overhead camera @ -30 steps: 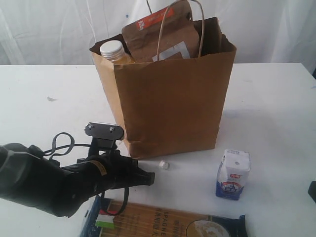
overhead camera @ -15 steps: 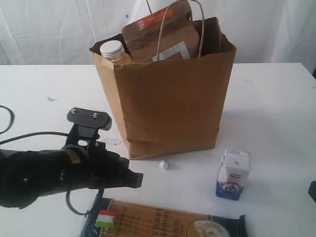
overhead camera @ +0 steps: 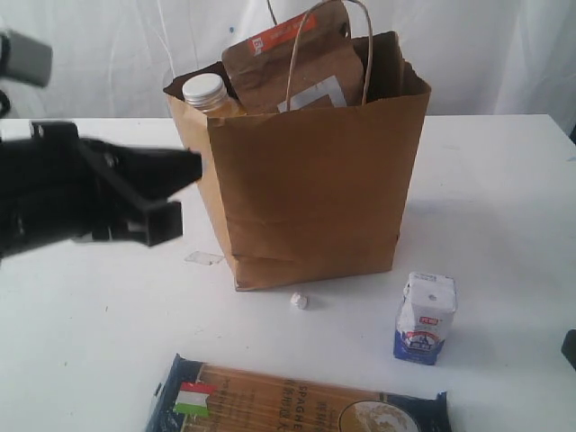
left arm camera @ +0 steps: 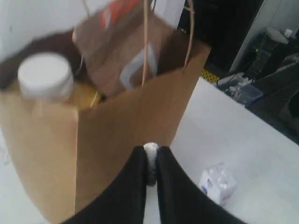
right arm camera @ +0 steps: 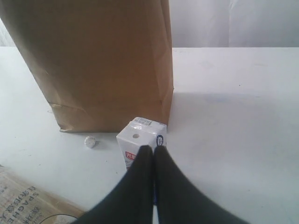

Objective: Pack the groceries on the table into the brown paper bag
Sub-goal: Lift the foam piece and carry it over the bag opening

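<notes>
The brown paper bag [overhead camera: 310,198] stands mid-table, and the brown pouch with orange label [overhead camera: 292,63] and the yellow white-capped bottle [overhead camera: 207,92] stick out of its top. The white-blue carton [overhead camera: 425,317] stands on the table to the bag's front right. Along the near edge lies the dark-blue spaghetti pack [overhead camera: 297,403]. My left gripper [left arm camera: 150,151] hovers, blurred, left of the bag near its rim, shut on a small white lump. My right gripper [right arm camera: 153,148] is shut and empty, on the near side of the carton [right arm camera: 140,137].
Another tiny white lump [overhead camera: 299,301] lies on the table [overhead camera: 486,207] before the bag's front corner. A small clear scrap [overhead camera: 204,258] sits by the bag's left foot. White curtains hang behind the table. The table's right half holds only the carton.
My left arm has risen from the table by the spaghetti pack, up and leftward to the height of the bag's rim. The bag, carton and pack have not moved.
</notes>
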Action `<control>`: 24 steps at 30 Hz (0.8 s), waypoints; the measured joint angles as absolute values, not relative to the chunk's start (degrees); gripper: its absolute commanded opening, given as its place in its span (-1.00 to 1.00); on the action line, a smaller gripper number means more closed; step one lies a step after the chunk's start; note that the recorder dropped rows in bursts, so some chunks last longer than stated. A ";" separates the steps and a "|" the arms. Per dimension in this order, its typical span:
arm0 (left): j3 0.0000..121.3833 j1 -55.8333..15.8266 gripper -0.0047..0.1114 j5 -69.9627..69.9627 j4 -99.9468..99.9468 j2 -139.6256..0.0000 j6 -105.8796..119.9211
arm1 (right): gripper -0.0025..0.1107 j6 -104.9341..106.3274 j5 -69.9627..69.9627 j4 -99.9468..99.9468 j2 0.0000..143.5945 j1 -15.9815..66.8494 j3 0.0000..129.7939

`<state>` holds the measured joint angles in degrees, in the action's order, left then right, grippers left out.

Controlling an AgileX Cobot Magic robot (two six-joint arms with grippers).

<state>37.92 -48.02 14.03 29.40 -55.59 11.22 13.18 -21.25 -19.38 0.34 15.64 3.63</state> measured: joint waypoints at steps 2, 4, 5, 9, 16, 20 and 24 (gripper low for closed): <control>41.54 -47.87 -0.92 13.47 29.40 -55.47 13.73 | -0.96 13.18 -21.25 -19.38 0.34 15.64 3.63; 44.91 -46.80 -0.92 11.63 29.40 -56.27 15.36 | -0.96 13.18 -21.25 -19.38 0.34 15.64 3.63; 46.85 -45.70 -0.92 10.17 29.40 -56.94 15.83 | -0.96 13.18 -21.25 -19.38 0.34 15.64 3.63; 53.17 -40.12 -0.92 3.82 29.40 -60.72 16.43 | -0.96 13.18 -21.25 -19.38 0.34 15.64 3.63; 64.89 -36.47 -0.92 -7.20 29.04 -69.49 17.73 | -0.96 13.18 -21.25 -19.38 0.34 15.64 3.63; 70.80 -36.44 -0.92 -9.94 28.94 -74.47 18.90 | -0.96 13.18 -21.25 -19.38 0.34 15.64 3.63; 75.71 -36.44 -0.92 -17.17 30.47 -78.51 21.58 | -0.96 13.18 -21.25 -19.38 0.34 15.64 3.63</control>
<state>75.71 -36.44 -17.17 30.47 -78.51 21.58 13.18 -21.25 -19.38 0.34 15.64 3.63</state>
